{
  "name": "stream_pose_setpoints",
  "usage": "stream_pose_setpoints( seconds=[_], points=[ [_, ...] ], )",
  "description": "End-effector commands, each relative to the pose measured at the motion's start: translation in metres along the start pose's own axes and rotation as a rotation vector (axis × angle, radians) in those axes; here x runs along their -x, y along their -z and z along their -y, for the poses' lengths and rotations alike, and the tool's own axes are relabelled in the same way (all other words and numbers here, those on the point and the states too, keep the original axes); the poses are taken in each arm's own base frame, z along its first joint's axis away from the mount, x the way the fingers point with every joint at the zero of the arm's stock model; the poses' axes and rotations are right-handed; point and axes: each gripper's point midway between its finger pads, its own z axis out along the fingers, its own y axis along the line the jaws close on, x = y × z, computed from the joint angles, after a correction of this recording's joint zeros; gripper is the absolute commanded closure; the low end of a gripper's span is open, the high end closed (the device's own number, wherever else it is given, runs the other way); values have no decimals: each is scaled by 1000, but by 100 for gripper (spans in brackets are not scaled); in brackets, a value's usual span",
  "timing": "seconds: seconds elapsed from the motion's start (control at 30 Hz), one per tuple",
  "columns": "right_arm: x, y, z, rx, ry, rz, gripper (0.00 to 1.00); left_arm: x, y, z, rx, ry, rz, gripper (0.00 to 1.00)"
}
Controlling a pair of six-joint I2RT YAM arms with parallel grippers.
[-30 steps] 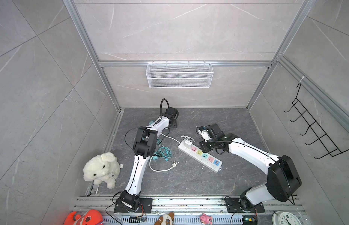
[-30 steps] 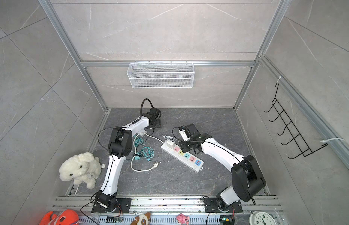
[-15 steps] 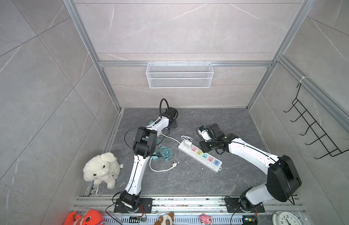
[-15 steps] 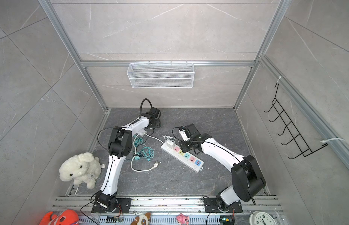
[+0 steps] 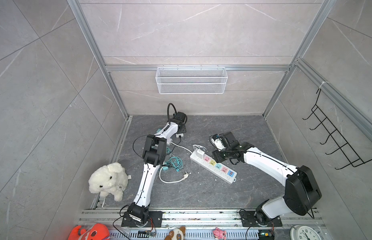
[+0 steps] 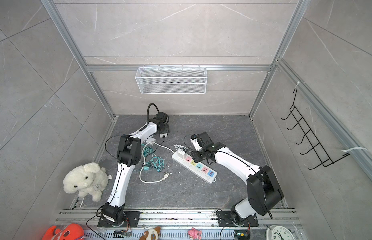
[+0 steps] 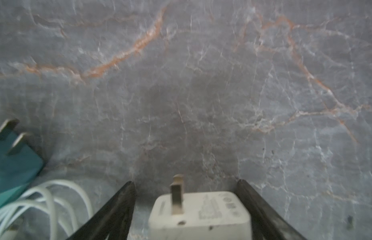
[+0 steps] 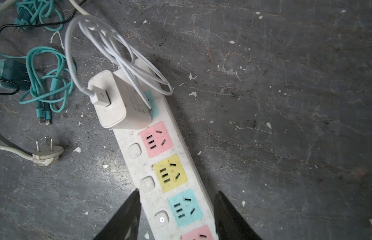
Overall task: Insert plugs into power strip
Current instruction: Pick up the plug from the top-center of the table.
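Note:
The power strip (image 5: 214,168) (image 6: 194,166) (image 8: 127,141) lies slantwise on the grey floor. One white plug (image 5: 200,154) (image 8: 118,99) stands in its end socket, its white cable looped over it. My right gripper (image 8: 178,191) (image 5: 217,156) is part open above the strip at the teal socket. At the back, my left gripper (image 7: 185,181) (image 5: 181,132) is open and low, with a white plug (image 7: 199,214) between its fingers, prongs up, and a gap on one side. A teal plug (image 7: 12,162) lies beside it. Another teal plug (image 5: 164,168) (image 8: 10,72) sits among the cables.
Tangled teal and black cables (image 5: 174,163) and the strip's thick cord with its pronged end (image 5: 185,175) (image 8: 47,153) lie between the arms. A white plush dog (image 5: 108,180) sits front left. A wire basket (image 5: 191,80) hangs on the back wall, a hook rack (image 5: 334,141) on the right.

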Motion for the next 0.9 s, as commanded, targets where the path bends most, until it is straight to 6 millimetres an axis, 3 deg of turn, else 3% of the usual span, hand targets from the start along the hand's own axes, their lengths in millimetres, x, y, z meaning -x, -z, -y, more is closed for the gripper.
stream_pose_setpoints(
  seconds=[0.0,0.13,0.4,0.53,0.67,0.77,0.87],
  points=[
    [4,8,1,-1,-15,22,42,-4,-1,-4,11,18,-26,23],
    [4,8,0,2,-16,21,42,-5,-2,-6,21,22,-28,27],
    [0,10,1,0,-35,35,41,-7,-2,-4,9,42,-44,61],
    [1,18,3,-16,-59,59,42,-2,9,-1,-12,49,-43,65],
    [7,32,5,-26,-96,121,42,2,33,8,-113,105,-48,68],
    [14,45,9,-51,-125,171,42,15,72,14,-206,159,3,68],
    [25,57,1,-1,-171,248,42,17,103,13,-266,212,20,68]
  ],
)
